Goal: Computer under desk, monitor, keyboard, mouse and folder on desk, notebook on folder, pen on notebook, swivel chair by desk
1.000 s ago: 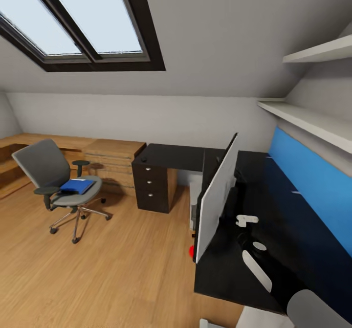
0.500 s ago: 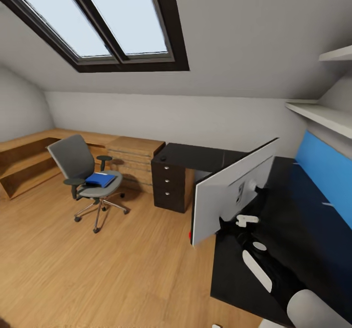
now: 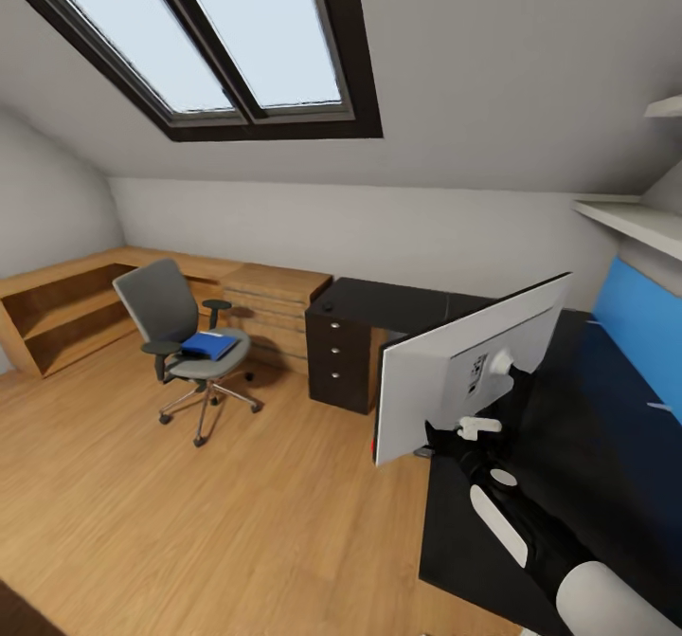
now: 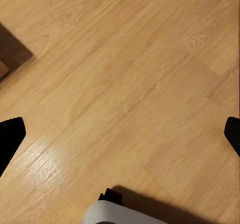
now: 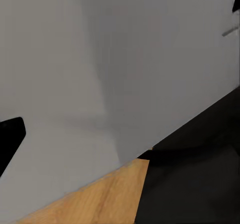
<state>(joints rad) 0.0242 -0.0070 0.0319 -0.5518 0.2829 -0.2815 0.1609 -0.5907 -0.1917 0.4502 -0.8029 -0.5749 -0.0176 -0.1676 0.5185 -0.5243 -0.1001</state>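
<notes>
The monitor (image 3: 464, 380) stands at the desk's (image 3: 398, 299) near edge with its pale back toward me, and it also shows close up (image 5: 100, 58). My right gripper (image 3: 440, 435) is at its lower edge, open, with one fingertip (image 5: 10, 136) showing against the pale back. Whether it touches the monitor I cannot tell. My left gripper (image 4: 120, 134) hangs open over bare floor. The swivel chair (image 3: 180, 323) stands out on the floor, left of the desk, with the blue folder (image 3: 208, 344) on its seat. A tiny dark lump (image 3: 327, 306) lies on the desk's drawer end. Computer, keyboard, notebook and pen are out of view.
A light-wood dresser (image 3: 275, 309) adjoins the desk's drawer unit (image 3: 341, 361). A low wooden shelf (image 3: 57, 318) runs along the left wall. White wall shelves (image 3: 635, 219) hang above the blue back panel (image 3: 644, 333). Wide wood floor (image 3: 189, 522) lies between me and the chair.
The head view has swung left, so chair and desk shifted right. The monitor has turned from edge-on to showing its pale back. The right arm keeps its place in the view.
</notes>
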